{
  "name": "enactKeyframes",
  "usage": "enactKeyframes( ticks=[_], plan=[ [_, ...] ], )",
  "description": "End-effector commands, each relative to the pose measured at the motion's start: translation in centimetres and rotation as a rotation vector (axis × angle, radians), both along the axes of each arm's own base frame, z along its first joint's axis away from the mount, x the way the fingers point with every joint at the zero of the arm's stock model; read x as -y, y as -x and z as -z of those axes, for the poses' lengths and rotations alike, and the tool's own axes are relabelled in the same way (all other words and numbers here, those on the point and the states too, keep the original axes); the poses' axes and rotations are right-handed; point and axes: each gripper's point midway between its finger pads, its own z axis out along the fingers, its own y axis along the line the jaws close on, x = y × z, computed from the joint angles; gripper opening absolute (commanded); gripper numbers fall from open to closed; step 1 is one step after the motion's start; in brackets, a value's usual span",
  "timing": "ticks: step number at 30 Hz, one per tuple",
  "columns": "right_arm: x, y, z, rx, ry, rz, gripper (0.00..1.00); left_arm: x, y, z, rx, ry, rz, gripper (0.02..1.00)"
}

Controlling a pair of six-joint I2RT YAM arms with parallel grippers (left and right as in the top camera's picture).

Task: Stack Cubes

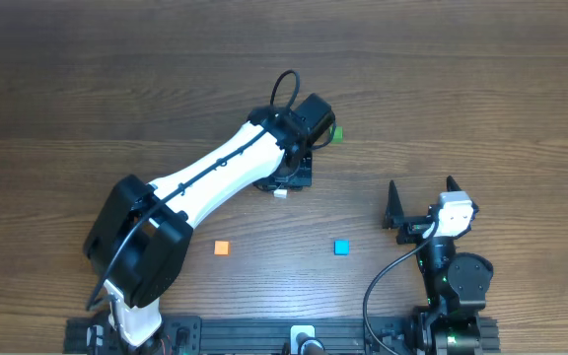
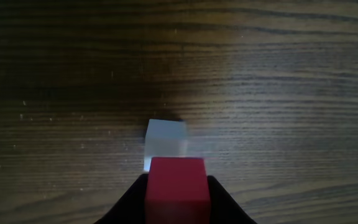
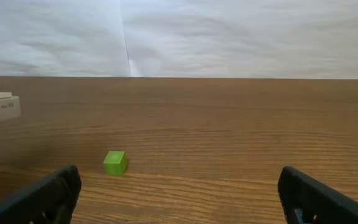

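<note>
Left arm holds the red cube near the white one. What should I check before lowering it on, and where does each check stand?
1. Grip on red cube by left pincer: ok.
2. Base white cube lying flat on table: ok.
3. Held red cube centred over white cube: cannot tell; it looks slightly off to one side.
4. Idle right pincer open, parked away: ok.
5. Spare green cube, orange cube and blue cube apart from white cube: ok.
</note>
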Motion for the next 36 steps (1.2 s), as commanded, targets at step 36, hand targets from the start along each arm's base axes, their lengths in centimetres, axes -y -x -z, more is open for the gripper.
enactKeyframes(
  ticks=[36],
  plan=[
    [0.0,0.0,0.2,-0.001,-0.002,-0.001,0.993,-1.5,-0.2,3.1,-0.01,-0.052,-0.06,0.038]
  ],
)
